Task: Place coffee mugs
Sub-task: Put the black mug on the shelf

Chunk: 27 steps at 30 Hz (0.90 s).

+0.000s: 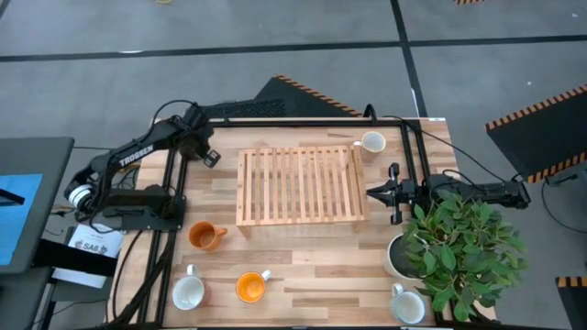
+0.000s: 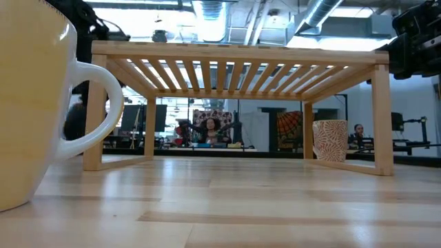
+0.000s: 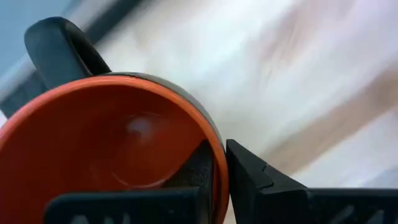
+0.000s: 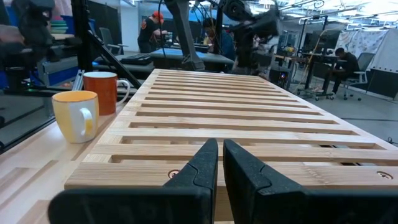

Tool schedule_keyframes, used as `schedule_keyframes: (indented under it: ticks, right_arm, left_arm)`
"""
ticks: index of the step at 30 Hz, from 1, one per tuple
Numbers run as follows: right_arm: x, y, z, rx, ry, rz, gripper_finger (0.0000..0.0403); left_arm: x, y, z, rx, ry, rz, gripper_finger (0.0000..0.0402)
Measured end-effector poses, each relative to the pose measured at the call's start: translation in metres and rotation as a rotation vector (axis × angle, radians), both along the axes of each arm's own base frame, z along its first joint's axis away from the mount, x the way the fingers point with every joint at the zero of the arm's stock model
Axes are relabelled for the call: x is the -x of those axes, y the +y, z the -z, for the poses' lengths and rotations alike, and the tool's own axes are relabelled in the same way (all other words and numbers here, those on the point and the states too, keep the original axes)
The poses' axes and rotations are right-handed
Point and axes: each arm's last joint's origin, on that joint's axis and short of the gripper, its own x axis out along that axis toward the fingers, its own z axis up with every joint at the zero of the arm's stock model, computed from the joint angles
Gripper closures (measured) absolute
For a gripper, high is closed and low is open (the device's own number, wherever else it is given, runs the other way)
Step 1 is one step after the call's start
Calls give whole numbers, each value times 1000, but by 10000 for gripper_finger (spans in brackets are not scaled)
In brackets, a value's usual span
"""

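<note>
Room: workshop w/ grey floor, hazard tape; people sit far behind in low view.
Counter [image 1: 303, 261]: pale wood planks, carries all things.
Landmark: slatted wooden rack [image 1: 298, 186], at counter centre.
Left end effector [image 1: 207, 153]: at rack's back-left corner, just off it. Fingers [image 3: 249, 180] pinched together on the rim of the dark mug [image 3: 112, 149]; one finger inside, one outside the wall. Red interior, handle points away from the grip.
Right end effector [image 1: 378, 193]: waits at rack's right edge, fingers together, holds nothing.
Orange mugs: one [image 1: 205, 236] just off rack's front-left corner, one [image 1: 250, 287] further front.
White mugs: one [image 1: 371, 142] at rack's back-right corner, one [image 1: 188, 292] front-left, one [image 1: 407, 305] front-right, by the plant pot [image 1: 396, 257].
Step now (my guess): dark mug gripped, next carry it onto the rack.
How to do well: rim grip is thin, so lift slow and keep mug level, else it can pivot. Clear the rack edge before going across. Set base flat over slats, not in a gap, then release.
</note>
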Motion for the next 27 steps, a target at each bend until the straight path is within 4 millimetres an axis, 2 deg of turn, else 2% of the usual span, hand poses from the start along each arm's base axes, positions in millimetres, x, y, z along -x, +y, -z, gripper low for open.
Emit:
schedule_keyframes:
  ticks: [5,9,13,17,23,27]
  right_arm:
    - [0,0,0,0,0,0,349]
    - [0,0,0,0,0,0,349]
    - [0,0,0,0,0,0,349]
    - [0,0,0,0,0,0,349]
    - [0,0,0,0,0,0,349]
    - [0,0,0,0,0,0,349]
  left_arm:
    - [-4,-7,-36,-44,-57,40,397]
    - [-10,-19,-83,-130,-123,86,398]
    - [-21,-43,-119,-124,-152,197,399]
    - [-42,-70,-151,-132,-226,351,399]
    - [-81,-109,-174,-97,-277,573,399]
    - [-104,-129,-173,-23,-215,682,399]
